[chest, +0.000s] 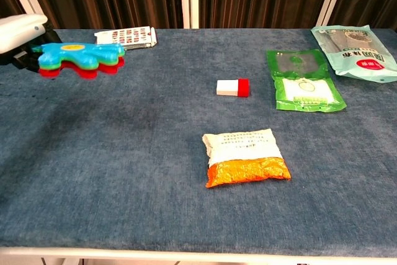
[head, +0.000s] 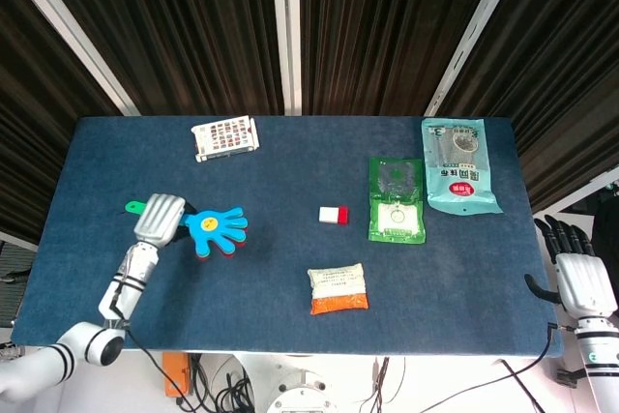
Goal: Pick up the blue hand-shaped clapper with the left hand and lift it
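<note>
The hand-shaped clapper (head: pixel 215 230) has a blue top leaf over green and red ones, and a green handle end (head: pixel 134 207) sticks out behind my left hand. My left hand (head: pixel 160 219) grips its handle and holds it flat in the air above the left part of the table. In the chest view the clapper (chest: pixel 79 56) hangs clear of the cloth, with the left hand (chest: pixel 20 32) at the frame's left edge. My right hand (head: pixel 577 273) stays off the table's right edge, fingers spread, holding nothing.
On the blue table (head: pixel 261 268) lie a patterned card box (head: pixel 224 136), a white and red block (head: pixel 334 214), an orange and white packet (head: pixel 338 289), a green pouch (head: pixel 396 199) and a teal bag (head: pixel 459 164).
</note>
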Action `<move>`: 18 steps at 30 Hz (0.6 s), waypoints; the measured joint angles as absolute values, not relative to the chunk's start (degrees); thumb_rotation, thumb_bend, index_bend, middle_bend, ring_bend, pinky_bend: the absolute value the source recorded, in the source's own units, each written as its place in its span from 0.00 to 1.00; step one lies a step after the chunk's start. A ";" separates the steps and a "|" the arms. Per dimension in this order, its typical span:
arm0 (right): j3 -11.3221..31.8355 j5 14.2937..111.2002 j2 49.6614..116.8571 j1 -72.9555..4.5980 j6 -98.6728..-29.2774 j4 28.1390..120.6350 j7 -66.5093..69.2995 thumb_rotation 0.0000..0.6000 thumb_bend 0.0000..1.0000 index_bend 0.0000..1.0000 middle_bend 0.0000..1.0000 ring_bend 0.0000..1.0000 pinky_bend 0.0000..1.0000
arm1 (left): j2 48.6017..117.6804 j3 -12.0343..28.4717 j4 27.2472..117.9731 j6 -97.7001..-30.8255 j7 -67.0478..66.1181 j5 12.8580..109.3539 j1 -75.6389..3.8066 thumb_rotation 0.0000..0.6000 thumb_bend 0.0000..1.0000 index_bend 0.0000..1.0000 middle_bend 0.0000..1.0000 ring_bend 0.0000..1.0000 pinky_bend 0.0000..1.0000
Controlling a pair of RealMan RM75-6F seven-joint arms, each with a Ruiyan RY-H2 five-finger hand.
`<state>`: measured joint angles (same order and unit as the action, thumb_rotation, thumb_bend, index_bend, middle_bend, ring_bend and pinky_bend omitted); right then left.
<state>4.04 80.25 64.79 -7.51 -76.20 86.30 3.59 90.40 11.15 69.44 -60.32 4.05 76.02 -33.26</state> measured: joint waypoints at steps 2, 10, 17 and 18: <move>4.05 80.25 64.76 -7.52 -76.18 86.22 3.72 1.00 0.21 0.00 0.00 0.00 0.00 | 90.20 12.71 71.99 -58.32 1.92 70.87 -33.96 1.00 0.70 1.00 1.00 1.00 1.00; 4.12 80.04 64.69 -7.53 -75.80 85.13 5.22 1.00 0.21 0.00 0.00 0.00 0.00 | 93.69 17.72 72.96 -56.68 -13.73 55.36 -38.18 1.00 0.67 1.00 1.00 1.00 1.00; 4.16 80.11 64.90 -7.54 -75.63 84.26 6.04 1.00 0.21 0.00 0.00 0.00 0.00 | 96.06 17.91 72.13 -61.95 -16.73 54.85 -39.03 0.11 0.30 0.01 0.05 0.06 0.13; 4.13 80.27 64.94 -7.54 -75.73 84.29 6.02 1.00 0.21 0.00 0.00 0.00 0.00 | 95.61 17.84 72.94 -61.15 -16.98 54.55 -39.09 0.20 0.27 0.00 0.01 0.02 0.06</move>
<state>4.13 80.27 64.94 -7.54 -75.73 84.29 6.02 95.61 17.84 72.94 -61.15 -16.98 54.55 -39.09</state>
